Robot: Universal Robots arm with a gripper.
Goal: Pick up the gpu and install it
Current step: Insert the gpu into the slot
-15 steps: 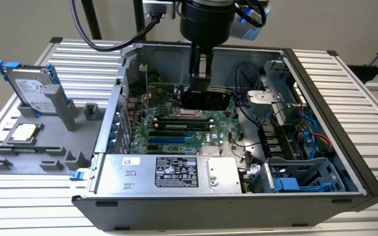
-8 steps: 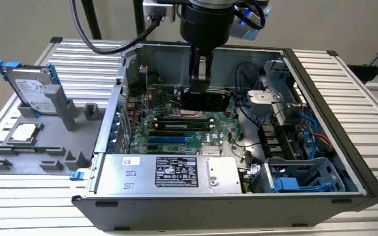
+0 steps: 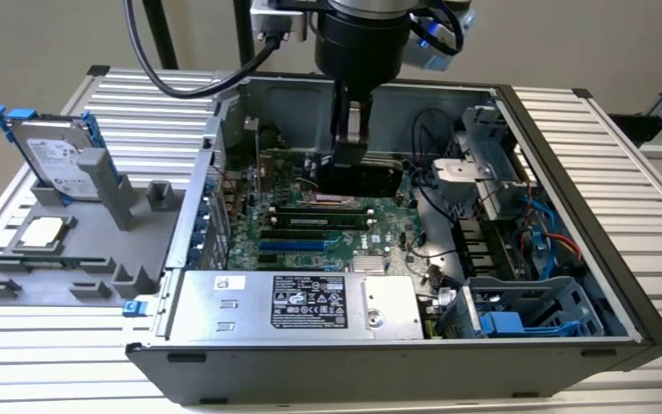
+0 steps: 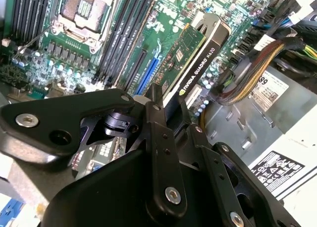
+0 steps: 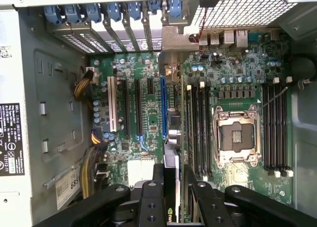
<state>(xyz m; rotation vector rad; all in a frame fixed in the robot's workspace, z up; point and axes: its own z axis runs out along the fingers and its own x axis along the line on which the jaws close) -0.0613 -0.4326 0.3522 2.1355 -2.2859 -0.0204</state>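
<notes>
The gpu (image 4: 190,53) is a flat green card with a black edge, clamped between my fingers (image 4: 159,130). My gripper (image 3: 348,157) hangs inside the open computer case (image 3: 607,216) and is shut on the card (image 3: 368,179). The card hangs over the green motherboard (image 3: 308,228), clear of it. In the first wrist view the gpu (image 5: 172,155) shows edge-on, running out from my gripper (image 5: 171,171) toward the rear bracket openings. It lies just beside the long blue slot (image 5: 163,108). The empty processor socket (image 5: 237,135) lies off to one side.
A power supply (image 3: 296,302) fills the case's near side and a drive cage (image 3: 527,315) the near right corner. Cable bundles (image 4: 247,76) run close to the card. Outside, on the exterior view's left, a grey fixture (image 3: 78,259) holds a blue-framed hard drive (image 3: 61,159) and a silver chip (image 3: 41,233).
</notes>
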